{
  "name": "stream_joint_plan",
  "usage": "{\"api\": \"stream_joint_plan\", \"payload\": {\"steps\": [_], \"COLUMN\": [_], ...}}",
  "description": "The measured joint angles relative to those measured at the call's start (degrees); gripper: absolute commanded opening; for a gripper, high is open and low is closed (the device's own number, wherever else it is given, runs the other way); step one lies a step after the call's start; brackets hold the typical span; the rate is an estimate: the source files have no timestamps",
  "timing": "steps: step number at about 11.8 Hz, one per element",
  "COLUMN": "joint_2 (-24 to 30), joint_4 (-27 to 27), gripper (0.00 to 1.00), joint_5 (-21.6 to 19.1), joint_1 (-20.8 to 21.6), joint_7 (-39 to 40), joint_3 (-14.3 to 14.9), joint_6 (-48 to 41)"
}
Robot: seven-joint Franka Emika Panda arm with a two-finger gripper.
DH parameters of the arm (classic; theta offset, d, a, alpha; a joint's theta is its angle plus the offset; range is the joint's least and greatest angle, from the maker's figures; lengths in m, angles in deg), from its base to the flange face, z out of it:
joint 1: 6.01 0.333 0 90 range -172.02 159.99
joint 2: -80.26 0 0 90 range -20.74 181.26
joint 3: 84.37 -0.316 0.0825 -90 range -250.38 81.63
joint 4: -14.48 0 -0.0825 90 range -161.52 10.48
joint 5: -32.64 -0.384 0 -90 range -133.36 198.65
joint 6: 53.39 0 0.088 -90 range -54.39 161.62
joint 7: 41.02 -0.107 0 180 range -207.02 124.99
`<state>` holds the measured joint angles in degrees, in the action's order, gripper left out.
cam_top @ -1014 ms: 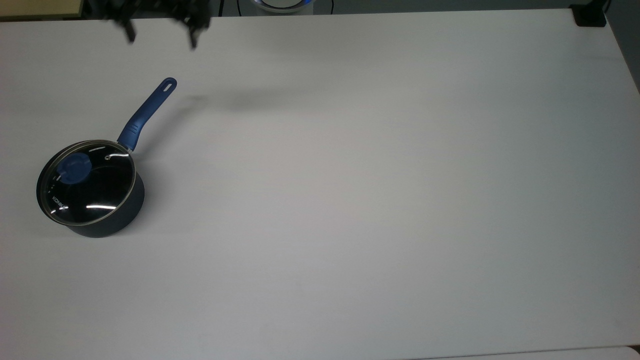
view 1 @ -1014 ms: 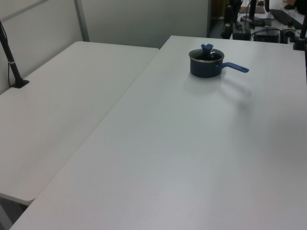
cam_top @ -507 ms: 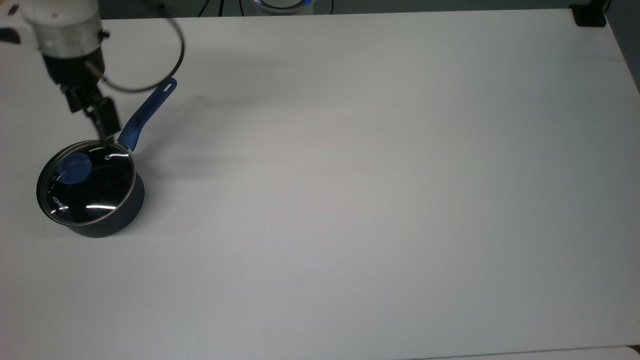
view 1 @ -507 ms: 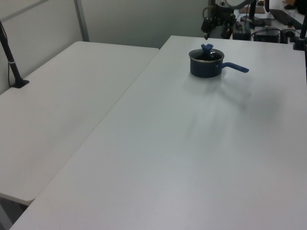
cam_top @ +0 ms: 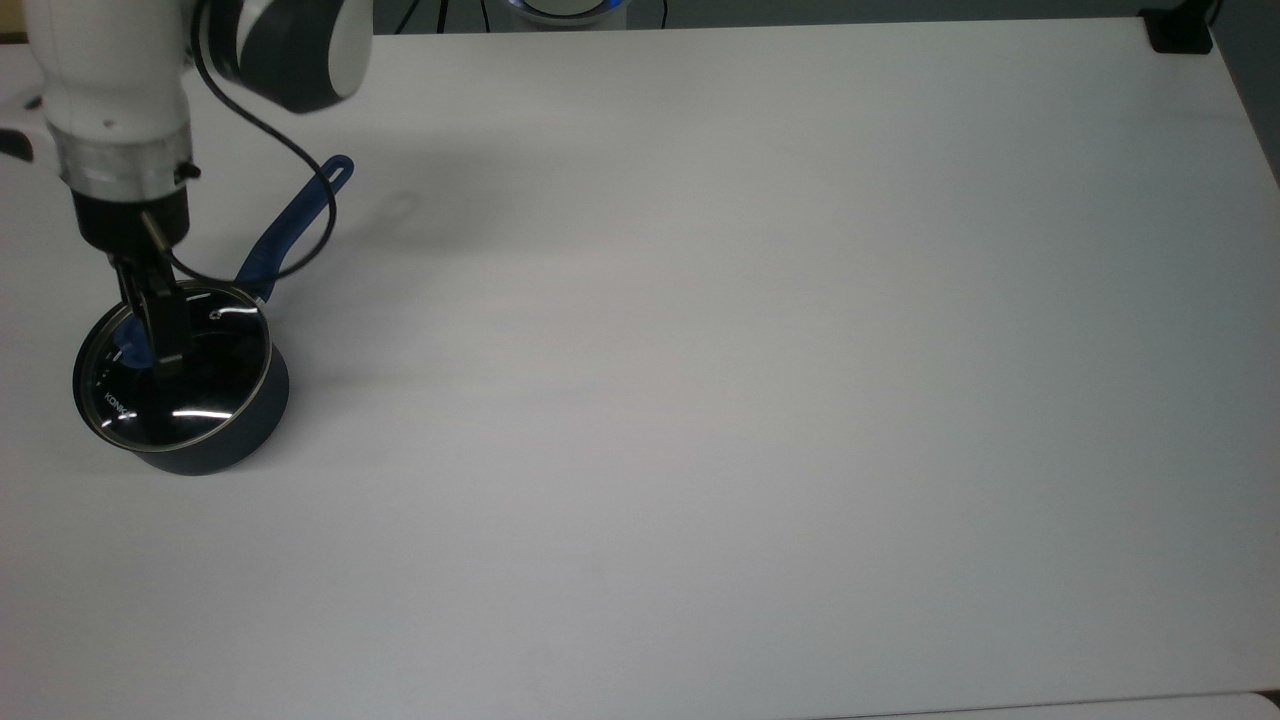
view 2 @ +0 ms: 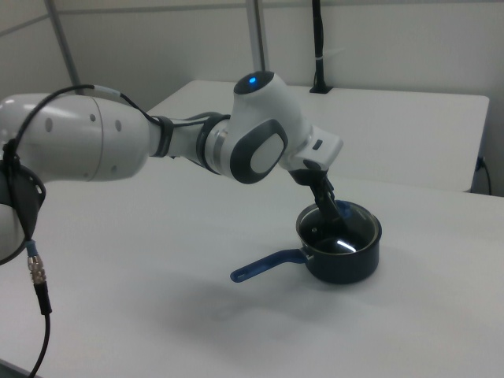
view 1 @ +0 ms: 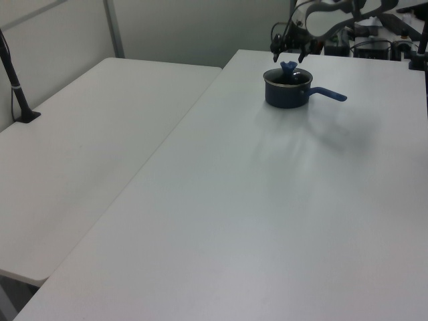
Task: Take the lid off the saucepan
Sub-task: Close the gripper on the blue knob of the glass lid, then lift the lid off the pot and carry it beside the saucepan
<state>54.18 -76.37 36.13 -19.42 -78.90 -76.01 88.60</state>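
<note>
One lid (cam_top: pixel 205 375) sits closed on the saucepan (cam_top: pixel 225 445), its glass catching streaks of light and its blue knob (view 1: pixel 288 66) standing up at the centre. The saucepan rests on the white table (cam_top: pixel 760 380) near the top view's left edge; in the left view it is at the far end of the table. Its long blue handle (cam_top: pixel 295 225) runs up and to the top view's right, the slotted end raised above the table.

Directly above the knob hangs the gripper (view 1: pixel 289 53). In the left view its two fingers are spread apart, one on each side of the knob and slightly above it, gripping nothing. In the top view the dark fingers (cam_top: pixel 165 325) cover most of the knob.

Behind the gripper the white arm (view 2: pixel 118 146) stretches in from the right view's left, a black cable (cam_top: pixel 300 190) looping off its wrist over the handle.
</note>
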Motion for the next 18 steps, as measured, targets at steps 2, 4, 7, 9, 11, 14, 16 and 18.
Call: {"api": "stream_joint_plan", "payload": {"steps": [2,4,7,9,11,14,16,18], "joint_2": [-1.2,-1.3,-1.4,-1.5,-1.0,8.1,19.3,24.8], "joint_4": [0.1,0.1,0.1,0.1,0.4,-1.3,-8.2,-16.2], "gripper": [0.96,0.68,0.45,0.45,0.46,0.46,0.46,0.47], "joint_5": [1.4,3.1,3.4,3.4,3.5,3.5,3.5,3.5], "joint_1": [0.0,0.1,0.0,0.1,0.1,0.4,1.6,4.5], "joint_7": [0.1,0.3,0.4,0.5,3.1,15.5,23.1,24.3], "joint_3": [0.0,0.0,0.0,0.0,-0.2,-5.0,-9.9,-14.2], "joint_6": [0.6,0.6,0.6,0.6,0.6,-12.1,-22.0,-25.0]}}
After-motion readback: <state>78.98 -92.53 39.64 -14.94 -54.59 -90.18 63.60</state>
